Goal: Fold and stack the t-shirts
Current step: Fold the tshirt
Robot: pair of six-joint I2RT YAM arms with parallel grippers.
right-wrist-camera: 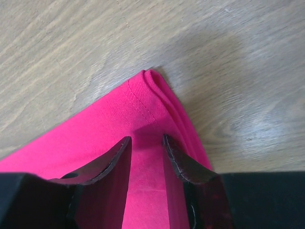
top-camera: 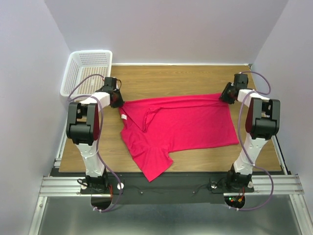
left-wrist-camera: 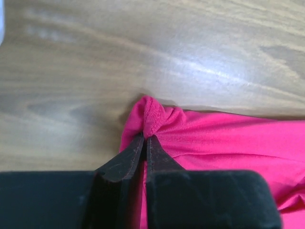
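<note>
Left wrist view: your left tool [left-wrist-camera: 145,138] pinches a bunched t-shirt [left-wrist-camera: 224,143] edge at its tips; right tool [right-wrist-camera: 145,140] spread, hem corner just ahead; fold seemingly laid down; next open left, move both off the shirt.

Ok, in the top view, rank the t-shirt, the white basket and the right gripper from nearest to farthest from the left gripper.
1. t-shirt: corner pinched in the left gripper.
2. white mesh basket: just behind, far left.
3. right gripper: across the table, at the shirt's right corner.
</note>
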